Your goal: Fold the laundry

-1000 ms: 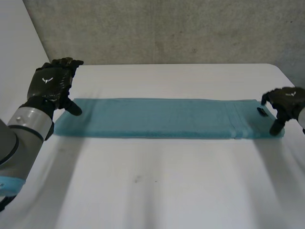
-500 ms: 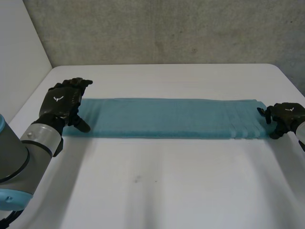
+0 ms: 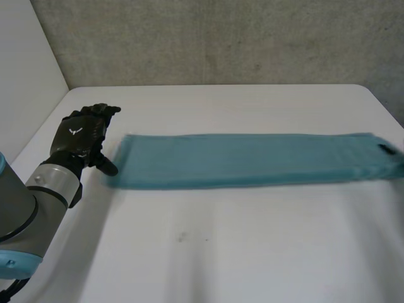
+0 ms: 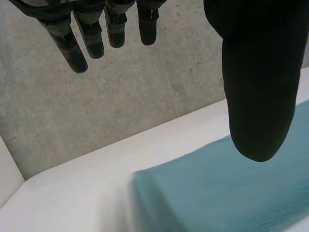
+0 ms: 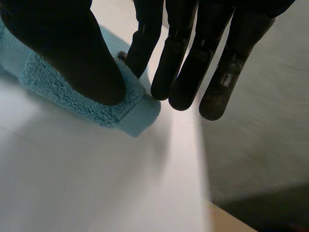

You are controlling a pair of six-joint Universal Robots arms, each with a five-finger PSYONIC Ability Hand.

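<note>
white table (image 3: pixel 221 252), teal towel (image 3: pixel 252 161) lies across it as a long strip, looks folded lengthwise already. your left hand (image 3: pixel 79 136) is just beside one end, fingers straight and apart, empty. your right hand (image 5: pixel 63 53) pinches the other end's corner. crosswise folds left.

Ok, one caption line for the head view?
A teal towel lies flat across the white table, the left hand open beside one end.

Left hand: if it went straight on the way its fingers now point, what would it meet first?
Likely nothing near: the left hand points over bare white table towards the concrete wall; the teal towel lies beside its thumb, off that line.
</note>
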